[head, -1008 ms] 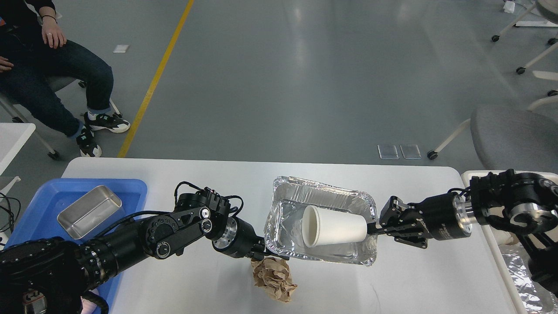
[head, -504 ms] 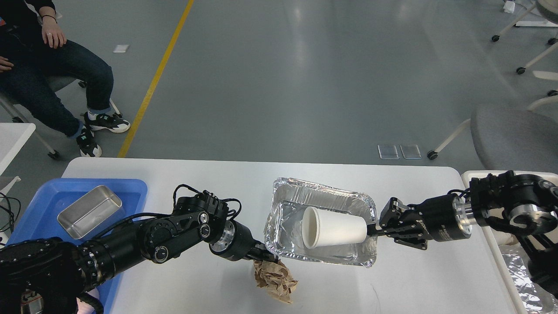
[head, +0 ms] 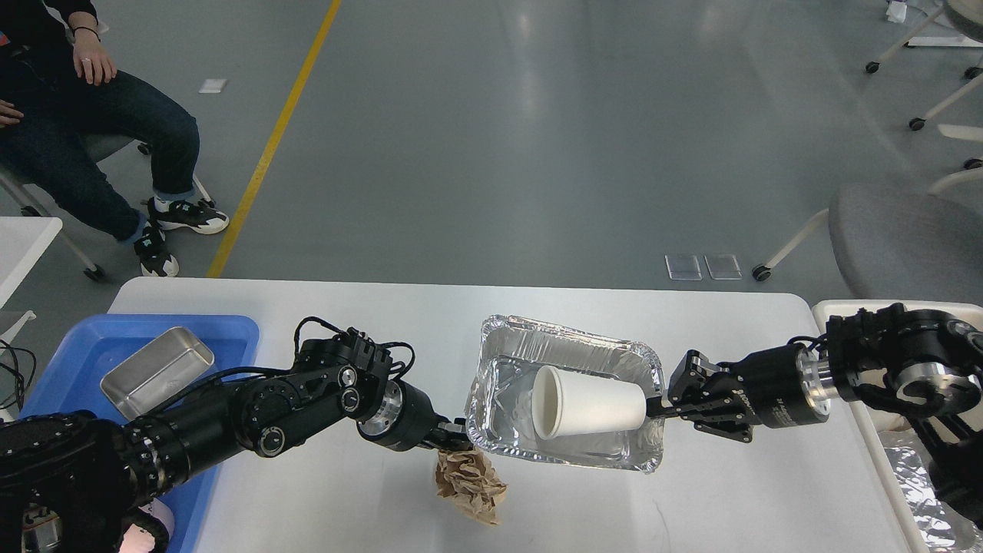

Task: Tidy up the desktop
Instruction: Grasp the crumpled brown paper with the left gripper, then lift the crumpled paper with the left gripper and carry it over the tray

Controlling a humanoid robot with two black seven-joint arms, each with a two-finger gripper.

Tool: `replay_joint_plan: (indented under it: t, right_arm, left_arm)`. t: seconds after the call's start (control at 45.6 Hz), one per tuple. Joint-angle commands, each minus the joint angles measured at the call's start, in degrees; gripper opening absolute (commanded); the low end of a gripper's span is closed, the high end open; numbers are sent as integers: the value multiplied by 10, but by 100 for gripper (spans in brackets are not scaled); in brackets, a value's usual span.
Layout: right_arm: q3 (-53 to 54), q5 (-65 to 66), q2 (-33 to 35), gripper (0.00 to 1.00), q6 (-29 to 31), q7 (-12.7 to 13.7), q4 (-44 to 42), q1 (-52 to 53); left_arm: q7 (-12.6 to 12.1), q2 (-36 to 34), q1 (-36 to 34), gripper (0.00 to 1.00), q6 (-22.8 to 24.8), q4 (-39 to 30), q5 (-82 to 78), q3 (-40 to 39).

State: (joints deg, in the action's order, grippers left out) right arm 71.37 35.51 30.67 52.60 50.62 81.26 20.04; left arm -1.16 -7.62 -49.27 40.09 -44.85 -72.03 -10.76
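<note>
Crumpled brown paper hangs from our left gripper, near the front-left corner of the foil tray. The jaws of that gripper appear clenched on the top of the paper wad, though they are seen small and dark, so the exact gap cannot be told. Our right gripper reaches in from the right and its jaws are closed down narrow on the right rim of the foil tray, held up off the table; the white paper cup lies on its side inside the tray with its mouth facing left.

The desktop spans the whole near part of the scene. At its left end sits the blue tray, holding a small metal pan. At the far right edge of the view a cream bin stands just beside the desktop, with foil scraps visible inside it.

We judge the step in hand to be waste collection: the left gripper holds the paper wad, the right one the foil tray with the cup in it.

Next move, as we judge it:
- Carry the paper wad over the foil tray or to the bin, then release.
- Keep the light foil tray level so that the cup does not roll out.
- Avoid contact between our two grippers, which work near each other across the tray.
</note>
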Motion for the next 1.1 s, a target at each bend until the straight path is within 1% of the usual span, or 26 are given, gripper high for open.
replay_joint_plan:
  t: [0.0, 0.153, 0.263, 0.372, 0.416, 0.482, 0.57, 0.679, 0.854, 0.964, 1.073]
  right_arm:
    - [0, 0, 1, 0, 1, 0, 0, 0]
    - [0, 6, -1, 0, 0, 0, 0, -1]
    - [1, 11, -1, 0, 0, 0, -1, -1]
    - [0, 12, -2, 0, 0, 0, -2, -4]
    - [0, 14, -3, 0, 0, 0, -2, -4]
    - [0, 25, -6, 0, 0, 0, -2, -4]
    - [0, 28, -8, 0, 0, 0, -2, -4]
    - [0, 28, -8, 0, -1, 0, -2, -4]
    - [0, 33, -8, 0, -2, 0, -2, -6]
    - [0, 33, -8, 0, -2, 0, -2, -8]
    - [0, 34, -11, 0, -3, 0, -1, -8]
  left_arm:
    - [3, -45, 0, 0, 7, -33, 0, -1]
    - [8, -124, -2, 0, 17, -76, 0, -2]
    - [22, -197, -3, 0, 18, -115, 6, -17]
    - [38, -260, -8, 0, 23, -135, 11, -68]
    - [41, -277, -7, 0, 33, -141, 11, -88]
    - [44, -306, -4, 0, 62, -152, 10, -117]
    - [45, -346, -3, 0, 82, -154, 10, -142]
    - [45, -364, -6, 0, 101, -155, 11, -172]
    - [43, -383, -34, 0, 148, -154, 13, -268]
    - [41, -390, -57, 0, 149, -149, 24, -305]
    - [39, -393, -94, 0, 149, -147, 42, -309]
